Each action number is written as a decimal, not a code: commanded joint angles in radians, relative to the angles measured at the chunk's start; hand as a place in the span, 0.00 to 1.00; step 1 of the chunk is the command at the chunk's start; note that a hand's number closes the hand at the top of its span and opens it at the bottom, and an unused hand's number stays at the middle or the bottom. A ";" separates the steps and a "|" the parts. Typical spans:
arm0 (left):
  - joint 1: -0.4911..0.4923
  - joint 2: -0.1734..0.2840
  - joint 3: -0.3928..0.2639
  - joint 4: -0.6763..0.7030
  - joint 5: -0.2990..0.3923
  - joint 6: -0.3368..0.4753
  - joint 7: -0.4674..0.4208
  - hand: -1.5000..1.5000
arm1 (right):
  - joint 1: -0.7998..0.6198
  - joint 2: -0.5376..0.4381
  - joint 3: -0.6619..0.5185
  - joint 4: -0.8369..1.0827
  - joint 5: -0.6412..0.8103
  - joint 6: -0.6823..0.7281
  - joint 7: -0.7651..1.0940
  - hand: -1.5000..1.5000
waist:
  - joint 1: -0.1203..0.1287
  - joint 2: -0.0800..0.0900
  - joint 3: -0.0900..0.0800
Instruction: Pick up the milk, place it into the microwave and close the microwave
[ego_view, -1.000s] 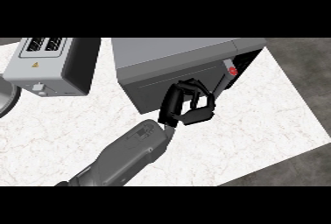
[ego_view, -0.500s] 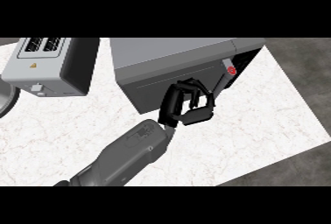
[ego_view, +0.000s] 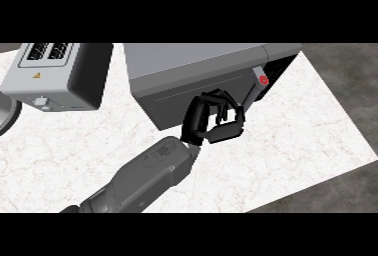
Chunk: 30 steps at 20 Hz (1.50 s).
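Note:
The grey microwave (ego_view: 193, 64) stands at the back middle of the counter. Its dark door (ego_view: 166, 102) lies flat against the front, and no gap shows. A red spot (ego_view: 263, 79) marks the top end of the grey door handle. My right hand (ego_view: 214, 122) is against the lower right part of the door, fingers relaxed and slightly bent, holding nothing. Its grey forearm (ego_view: 144, 175) comes in from the lower left. The milk is not visible anywhere. My left hand does not show.
A grey toaster (ego_view: 55, 75) stands at the back left, beside the microwave. The rim of a round object (ego_view: 6, 117) shows at the left edge. The white marble counter (ego_view: 295, 145) ends in a corner at the right, with dark floor beyond.
My right hand has shifted very slightly to the right along the door front. Nothing else has moved.

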 joint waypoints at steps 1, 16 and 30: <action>-0.096 0.001 0.057 0.082 0.028 -0.011 0.003 1.00 | -0.021 -0.017 -0.012 0.022 -0.012 0.005 0.001 0.00 | -0.006 0.013 -0.001; -0.118 0.001 0.017 0.100 0.085 -0.020 -0.045 1.00 | -0.081 -0.123 -0.067 0.119 -0.009 0.044 -0.005 0.00 | 0.003 0.022 0.003; -0.142 0.001 -0.008 0.113 0.140 -0.021 -0.072 1.00 | -0.134 -0.156 -0.092 0.266 -0.094 0.097 -0.006 0.00 | 0.013 0.023 0.004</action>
